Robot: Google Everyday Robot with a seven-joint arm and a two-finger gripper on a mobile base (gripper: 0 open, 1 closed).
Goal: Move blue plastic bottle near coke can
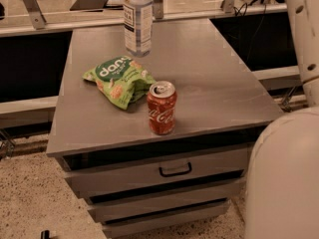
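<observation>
The blue plastic bottle (137, 20) is clear with a white label and stands upright over the far middle of the grey table (214, 83). Its cap is cut off by the top edge of the view. I cannot tell whether its base touches the table. The coke can (161, 108) is red with white script and stands upright near the table's front edge, in front of the bottle. My gripper is out of view above the top edge. Only my white arm (303, 39) shows, at the right.
A green snack bag (120, 79) lies between the bottle and the can, touching the can's left side. The table has drawers (175, 170) below its front edge. My white base (284, 183) fills the lower right corner. A rail (199, 13) runs behind the table.
</observation>
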